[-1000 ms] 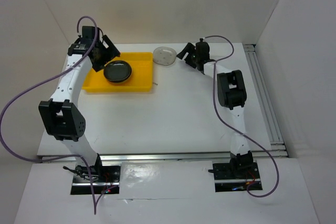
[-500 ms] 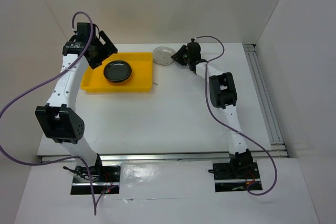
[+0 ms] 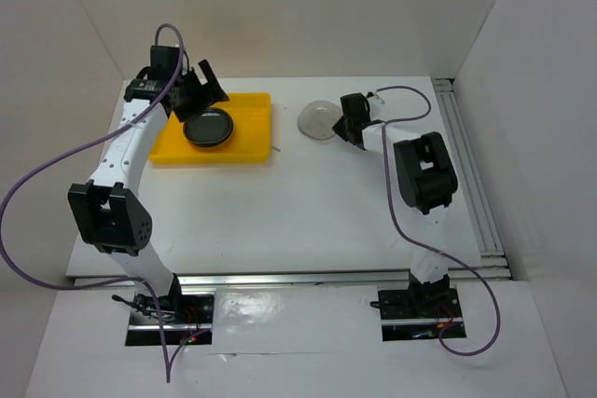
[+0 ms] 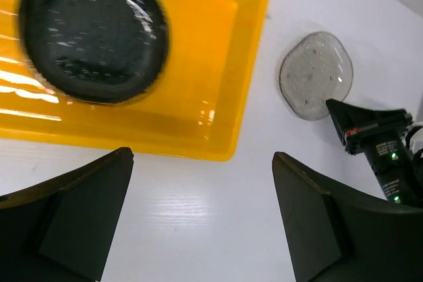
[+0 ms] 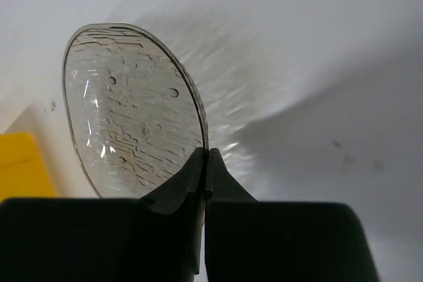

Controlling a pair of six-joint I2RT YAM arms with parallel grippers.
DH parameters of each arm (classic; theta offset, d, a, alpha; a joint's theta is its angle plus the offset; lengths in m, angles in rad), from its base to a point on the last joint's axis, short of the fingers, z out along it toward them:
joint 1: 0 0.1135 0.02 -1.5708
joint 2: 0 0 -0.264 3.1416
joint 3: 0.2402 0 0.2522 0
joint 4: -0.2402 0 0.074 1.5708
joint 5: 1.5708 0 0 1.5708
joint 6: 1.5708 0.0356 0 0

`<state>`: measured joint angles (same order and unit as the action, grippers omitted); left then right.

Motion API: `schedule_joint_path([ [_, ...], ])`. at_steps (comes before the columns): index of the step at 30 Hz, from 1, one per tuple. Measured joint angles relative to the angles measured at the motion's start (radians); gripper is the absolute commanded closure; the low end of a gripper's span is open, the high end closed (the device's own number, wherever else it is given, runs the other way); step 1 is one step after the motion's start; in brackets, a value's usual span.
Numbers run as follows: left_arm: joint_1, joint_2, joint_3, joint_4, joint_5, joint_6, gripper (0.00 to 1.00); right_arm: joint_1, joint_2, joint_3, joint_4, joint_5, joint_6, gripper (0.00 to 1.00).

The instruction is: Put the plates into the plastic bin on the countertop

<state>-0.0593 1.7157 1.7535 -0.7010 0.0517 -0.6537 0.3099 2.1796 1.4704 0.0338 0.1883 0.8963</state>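
A translucent grey plate (image 5: 132,117) is pinched by its rim in my right gripper (image 5: 206,156), which is shut on it. In the top view that grey plate (image 3: 317,120) rests tilted on the countertop (image 3: 308,202), right of the yellow plastic bin (image 3: 247,142), with the right gripper (image 3: 343,126) at its right edge. A glossy black plate (image 3: 207,127) lies in the bin. My left gripper (image 3: 198,89) hovers open over the bin's back left; its wrist view shows the black plate (image 4: 92,31), the bin (image 4: 225,97) and the grey plate (image 4: 316,74).
White walls close in the countertop on three sides. A metal rail (image 3: 471,174) runs along the right edge. Purple cables loop off both arms.
My right gripper closed on the grey plate's rim, tilted it and pulled it right and nearer. The left gripper shifted a little right above the bin and stayed open.
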Motion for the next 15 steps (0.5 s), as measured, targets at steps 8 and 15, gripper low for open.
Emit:
schedule_joint_path([
  [8,-0.130,-0.018,-0.064,0.122,0.208,0.101,0.00,0.086,-0.463,-0.305,-0.031,0.150,-0.138,1.00],
  [15,-0.262,-0.008,-0.064,0.151,0.282,0.159,0.01,0.125,-0.735,-0.447,-0.011,0.012,-0.176,1.00],
])
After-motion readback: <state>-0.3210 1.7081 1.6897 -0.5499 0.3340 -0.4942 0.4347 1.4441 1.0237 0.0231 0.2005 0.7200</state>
